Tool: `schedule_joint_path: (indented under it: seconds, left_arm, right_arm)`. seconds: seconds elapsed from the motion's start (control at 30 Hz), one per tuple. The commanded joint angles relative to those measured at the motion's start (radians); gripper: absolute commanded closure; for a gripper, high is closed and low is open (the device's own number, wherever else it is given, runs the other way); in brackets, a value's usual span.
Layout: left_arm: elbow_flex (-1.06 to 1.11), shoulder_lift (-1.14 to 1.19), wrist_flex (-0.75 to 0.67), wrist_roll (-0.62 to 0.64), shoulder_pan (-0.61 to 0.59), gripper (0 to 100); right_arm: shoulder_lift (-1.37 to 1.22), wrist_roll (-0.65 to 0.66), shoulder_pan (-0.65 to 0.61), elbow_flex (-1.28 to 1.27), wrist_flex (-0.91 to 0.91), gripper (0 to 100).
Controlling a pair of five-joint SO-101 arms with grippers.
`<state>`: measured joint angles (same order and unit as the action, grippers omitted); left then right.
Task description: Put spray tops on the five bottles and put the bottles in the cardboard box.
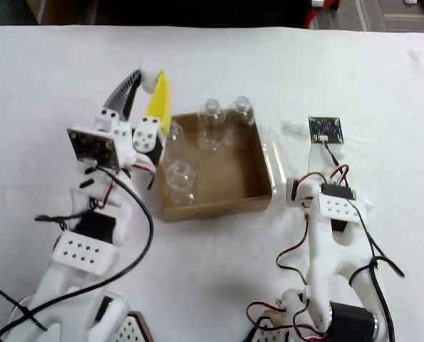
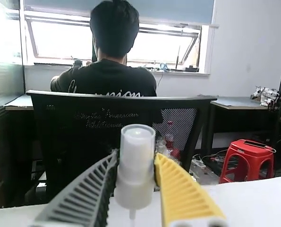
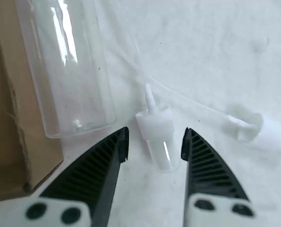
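The white-covered bench [image 1: 219, 64] carried everything. Two arms stood at its near edge, the left arm [image 1: 90, 214] beside the cardboard box [image 1: 219, 192] and the right arm [image 1: 333, 235] on the box's other side. The open box sat between them, roughly mid-bench.

Inside the box, two clear bottles [image 1: 212, 122] stood upright against the far wall, and a third bottle [image 1: 180, 178] stood near the wall on the left arm's side. A further clear shape by that same wall was too faint to be sure of. Another bottle [image 3: 69, 66] lay on its side on the bench, just beside the outside of the box wall on the right arm's side.

The left fingers [image 2: 183, 194], one grey and one yellow, were raised off the bench beyond the box's far corner. They were closed around a white spray top [image 2: 136, 142], pinching its collar with the head standing up between them.

The right fingers [image 3: 102, 165] were down near the bench and spread apart, holding nothing. A second spray top [image 3: 157, 135] lay on the bench in the gap between their tips, touching neither. A third spray top [image 3: 246, 125] lay a little further off on the cloth
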<state>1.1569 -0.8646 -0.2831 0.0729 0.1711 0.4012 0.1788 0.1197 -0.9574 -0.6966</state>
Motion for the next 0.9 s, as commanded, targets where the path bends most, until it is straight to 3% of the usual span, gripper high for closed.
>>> schedule_joint_path:
  seconds: [0.0, 0.5, 0.7, 0.87]
  left_arm:
    - [0.041, 0.001, -0.063, -0.006, -0.001, 98]
    - [0.115, 0.007, -0.057, -0.012, 0.076, 98]
    - [0.049, 0.185, -0.071, -0.014, 0.070, 98]
    - [0.040, 0.331, -0.249, -0.014, 0.048, 98]
  right_arm:
    - [0.004, 0.011, -0.001, 0.021, 0.015, 83.2]
    - [0.004, 0.011, 0.001, 0.017, 0.015, 83.2]
    - [0.004, 0.011, 0.001, 0.015, 0.012, 83.2]
    - [0.004, 0.012, 0.001, 0.015, 0.008, 83.2]
